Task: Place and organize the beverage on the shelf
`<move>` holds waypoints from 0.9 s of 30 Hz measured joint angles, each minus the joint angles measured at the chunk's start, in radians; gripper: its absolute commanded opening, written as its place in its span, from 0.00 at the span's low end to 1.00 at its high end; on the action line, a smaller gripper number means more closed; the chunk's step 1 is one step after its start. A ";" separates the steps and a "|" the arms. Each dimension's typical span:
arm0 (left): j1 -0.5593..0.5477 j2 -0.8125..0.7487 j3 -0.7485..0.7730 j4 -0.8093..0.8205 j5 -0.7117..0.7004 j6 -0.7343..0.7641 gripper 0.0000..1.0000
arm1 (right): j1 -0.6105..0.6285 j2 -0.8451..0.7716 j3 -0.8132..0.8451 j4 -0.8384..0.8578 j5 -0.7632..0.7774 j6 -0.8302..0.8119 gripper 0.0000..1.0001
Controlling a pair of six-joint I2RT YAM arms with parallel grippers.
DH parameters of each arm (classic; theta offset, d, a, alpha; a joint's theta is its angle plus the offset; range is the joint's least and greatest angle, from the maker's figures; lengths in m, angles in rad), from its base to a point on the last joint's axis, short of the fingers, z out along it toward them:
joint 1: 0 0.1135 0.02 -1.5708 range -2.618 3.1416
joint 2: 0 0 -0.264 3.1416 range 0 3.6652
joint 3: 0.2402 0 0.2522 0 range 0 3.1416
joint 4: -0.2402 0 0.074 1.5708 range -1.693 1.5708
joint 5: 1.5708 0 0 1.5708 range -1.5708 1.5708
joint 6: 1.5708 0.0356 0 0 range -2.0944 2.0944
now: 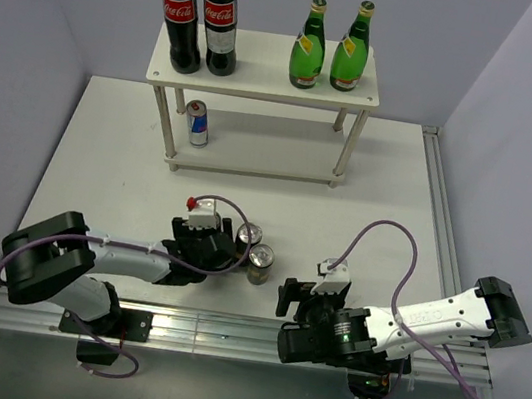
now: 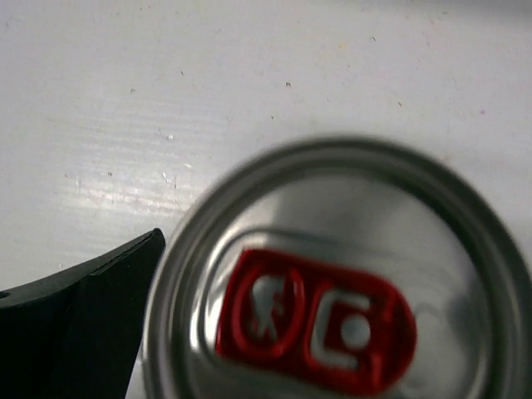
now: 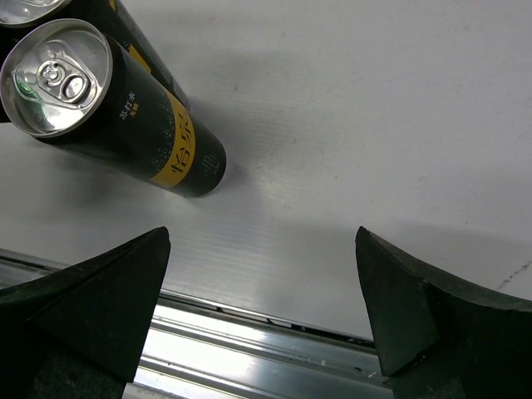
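The white two-tier shelf (image 1: 266, 68) stands at the back. Two green bottles (image 1: 308, 49) (image 1: 350, 51) stand on the right of its top board. One blue-and-silver can (image 1: 197, 123) stands on the lower board at the left. Two dark cans stand mid-table: one (image 1: 260, 262) (image 3: 125, 116) with a yellow label, the other (image 1: 249, 234) (image 3: 150, 58) just behind it. My left gripper (image 1: 237, 241) is open with the second blue-and-silver can between its jaws. That can's silver top with a red tab (image 2: 332, 307) fills the left wrist view, beside one finger (image 2: 83, 316). My right gripper (image 1: 302, 294) (image 3: 262, 241) is open and empty. The second blue-and-silver can is in view.
Two tall cola bottles (image 1: 180, 19) (image 1: 219, 20) stand on the left of the shelf's top board. A metal rail (image 3: 249, 349) runs along the table's near edge under my right gripper. Grey walls close in the table on both sides.
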 measured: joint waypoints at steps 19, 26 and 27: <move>0.106 0.083 0.061 0.120 0.018 0.121 0.00 | 0.001 0.006 0.000 0.000 0.003 0.001 0.99; 0.106 0.063 0.082 0.061 0.018 0.159 0.00 | 0.001 0.018 0.000 -0.002 0.004 0.002 0.99; 0.106 0.055 0.089 0.053 0.018 0.174 0.00 | 0.001 0.018 0.000 -0.003 0.004 0.002 0.99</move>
